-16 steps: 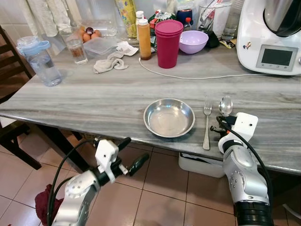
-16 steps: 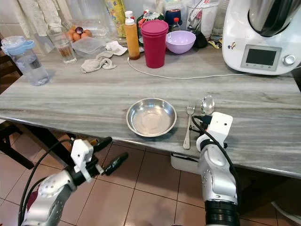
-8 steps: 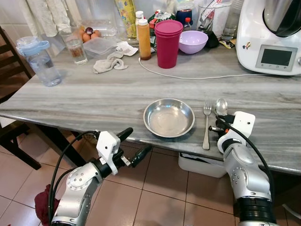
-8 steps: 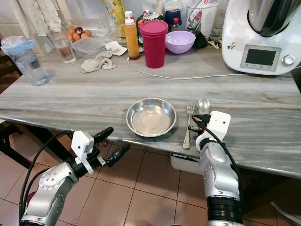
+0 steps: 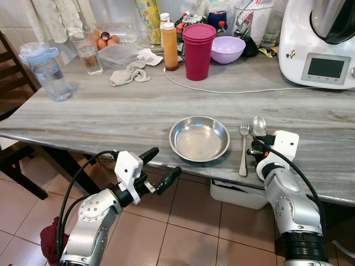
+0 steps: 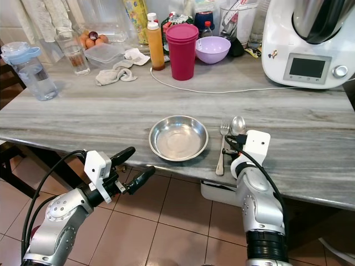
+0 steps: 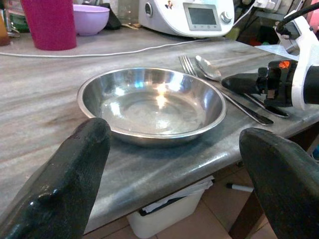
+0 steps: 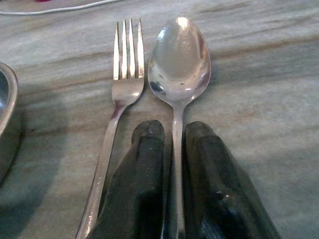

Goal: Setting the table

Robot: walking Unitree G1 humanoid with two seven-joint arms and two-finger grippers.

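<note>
On the table: grey streaked marble-look tabletop (image 5: 111, 111), smooth, with a straight front edge.
Bowl: shallow round stainless steel bowl (image 5: 199, 138) near the front edge, shiny inside.
Fork: slim silver metal fork (image 5: 243, 147) just right of the bowl, tines pointing away from the robot.
Spoon: polished silver metal spoon (image 8: 178, 64) just beside the fork, its oval bowl facing up.
Right gripper (image 8: 172, 149): its two black fingers pinch the spoon's handle from both sides, low over the tabletop.
Left gripper (image 5: 158, 169): fingers spread wide apart, about level with the table edge in front of the bowl.
Behind: tall magenta plastic cup (image 5: 198, 51), lilac plastic bowl (image 5: 228, 49), orange squeeze bottle (image 5: 170, 45), thin white cable (image 5: 222, 90), white kitchen machine (image 5: 321, 44), clear water bottle with blue lid (image 5: 47, 72).
</note>
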